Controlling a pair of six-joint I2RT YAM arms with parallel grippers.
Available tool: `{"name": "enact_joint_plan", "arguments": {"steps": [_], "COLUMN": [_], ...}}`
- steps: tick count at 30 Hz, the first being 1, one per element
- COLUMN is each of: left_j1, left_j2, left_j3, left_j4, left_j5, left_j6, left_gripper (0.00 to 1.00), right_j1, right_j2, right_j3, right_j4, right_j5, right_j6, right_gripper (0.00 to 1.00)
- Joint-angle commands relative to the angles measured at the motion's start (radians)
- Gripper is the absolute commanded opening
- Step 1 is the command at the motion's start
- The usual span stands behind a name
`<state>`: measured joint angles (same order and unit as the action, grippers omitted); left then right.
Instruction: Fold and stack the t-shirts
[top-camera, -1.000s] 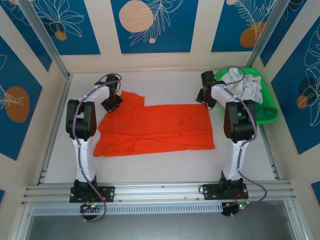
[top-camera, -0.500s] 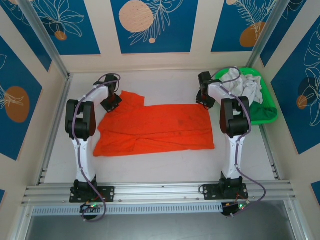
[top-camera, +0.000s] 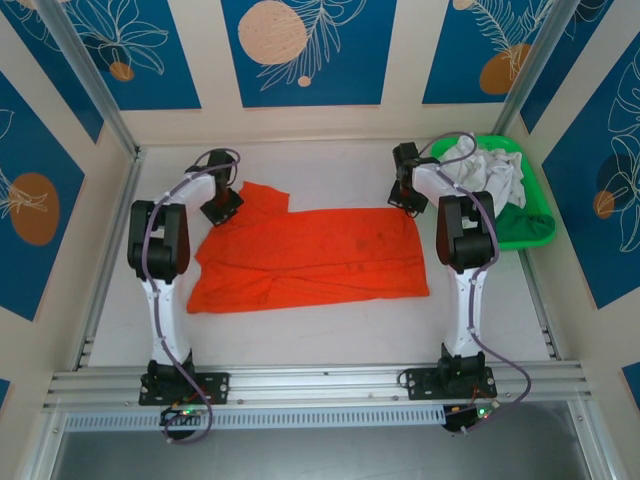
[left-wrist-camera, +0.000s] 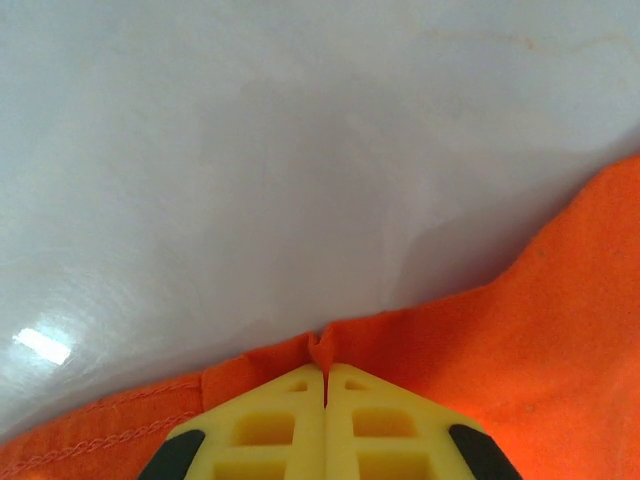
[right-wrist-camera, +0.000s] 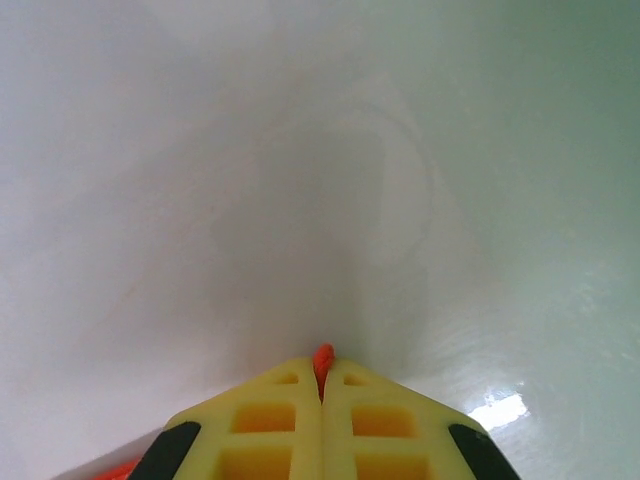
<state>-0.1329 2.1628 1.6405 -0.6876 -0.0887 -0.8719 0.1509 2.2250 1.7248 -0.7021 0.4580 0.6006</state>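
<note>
The orange-red t-shirt (top-camera: 310, 255) lies spread flat across the middle of the white table, folded lengthwise. My left gripper (top-camera: 222, 207) sits at its far left corner, shut on a pinch of the orange cloth (left-wrist-camera: 322, 348) between yellow fingers (left-wrist-camera: 270, 425). My right gripper (top-camera: 408, 196) sits at the far right corner, also shut, with a small nub of orange cloth (right-wrist-camera: 322, 357) squeezed between its yellow fingers (right-wrist-camera: 380, 425). The white t-shirt (top-camera: 490, 172) lies crumpled in the green tray (top-camera: 535, 225) at the right.
The green tray stands close behind and to the right of the right arm. Aluminium posts and walls with blue panels enclose the table on three sides. Bare white tabletop (top-camera: 330, 330) stretches in front of the shirt.
The right arm has swung slightly left and away from me, its gripper shifting along the shirt's far right corner. The left gripper has stayed where it was. The shirt lies much as before.
</note>
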Motion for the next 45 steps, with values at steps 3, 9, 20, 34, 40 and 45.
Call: {"name": "enact_joint_plan", "arguments": {"steps": [3,9,20,34,40,45], "left_j1": [0.013,0.015,0.014,0.014,0.013,0.013], "left_j2": [-0.102,-0.208,-0.347,-0.632,-0.741,-0.800], "left_j3": [-0.048,-0.077,-0.182,-0.439,-0.501,-0.535], "left_j4": [-0.002,0.000,0.016,-0.047,-0.096,-0.143], "left_j5": [0.022,0.023,0.058,0.048,0.053,0.036], "left_j6": [0.014,0.032,0.052,0.097,0.109,0.115], "left_gripper": [0.00,0.00,0.00,0.00,0.00,0.00], "right_j1": [0.024,0.034,0.055,0.083,0.086,0.089], "right_j2": [-0.172,-0.326,-0.601,-0.857,-0.941,-0.990], "right_j3": [-0.112,-0.261,-0.510,-0.718,-0.770,-0.795], "right_j4": [0.075,0.154,0.200,0.101,0.055,0.029], "right_j5": [0.024,-0.011,-0.041,-0.045,-0.052,-0.063], "right_j6": [-0.020,-0.033,-0.043,-0.014,-0.002,0.001], "right_gripper": [0.00,0.00,0.00,0.00,0.00,0.00]}}
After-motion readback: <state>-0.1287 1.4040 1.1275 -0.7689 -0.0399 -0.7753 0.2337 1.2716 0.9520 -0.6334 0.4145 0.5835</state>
